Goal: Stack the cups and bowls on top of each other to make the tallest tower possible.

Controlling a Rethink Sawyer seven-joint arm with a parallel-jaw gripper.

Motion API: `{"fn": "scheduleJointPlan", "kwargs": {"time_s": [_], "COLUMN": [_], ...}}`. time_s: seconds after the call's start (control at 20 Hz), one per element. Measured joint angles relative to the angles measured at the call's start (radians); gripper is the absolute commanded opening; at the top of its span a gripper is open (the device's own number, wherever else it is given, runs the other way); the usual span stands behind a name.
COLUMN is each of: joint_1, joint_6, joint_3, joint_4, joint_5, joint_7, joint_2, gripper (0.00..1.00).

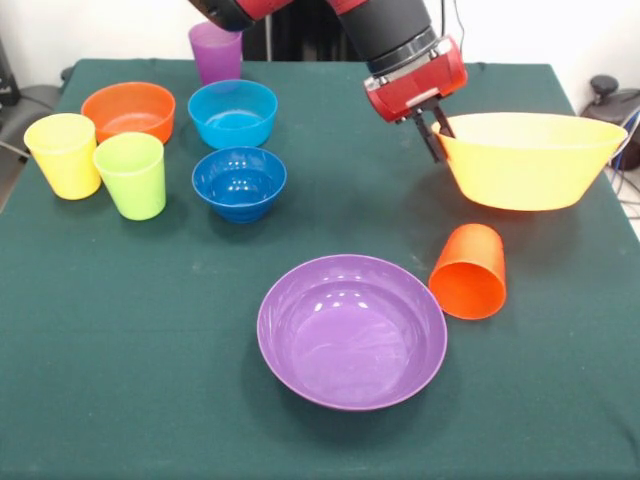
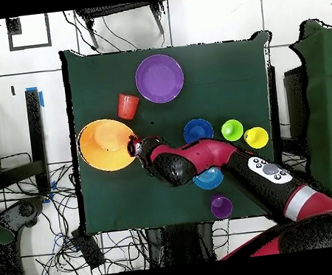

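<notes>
My gripper is at the left rim of the very large yellow-orange bowl, with its fingers astride the rim and shut on it; the overhead view shows the gripper at the bowl's edge. The orange-red cup lies on its side in front of that bowl. The wide purple bowl sits upright near the table's front. These three stand apart, with no tower. The yellow cup, lime green cup and purple cup stand at the left. No lime green bowl shows.
The small orange bowl, the light blue bowl and the dark blue bowl sit close together at the far left, beside the cups. The green table ends just right of the yellow-orange bowl.
</notes>
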Motion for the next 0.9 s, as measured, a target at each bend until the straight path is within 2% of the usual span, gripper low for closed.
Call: {"fn": "scheduleJointPlan", "kwargs": {"time_s": [0.55, 0.9], "joint_1": [-0.024, -0.032], "joint_6": [0.019, 0.137], "joint_3": [0.037, 0.069], "joint_4": [-0.013, -0.035], "joint_5": [0.035, 0.104], "joint_7": [0.0, 0.0], "joint_2": [-0.117, -0.21], "gripper": [0.0, 0.0]}}
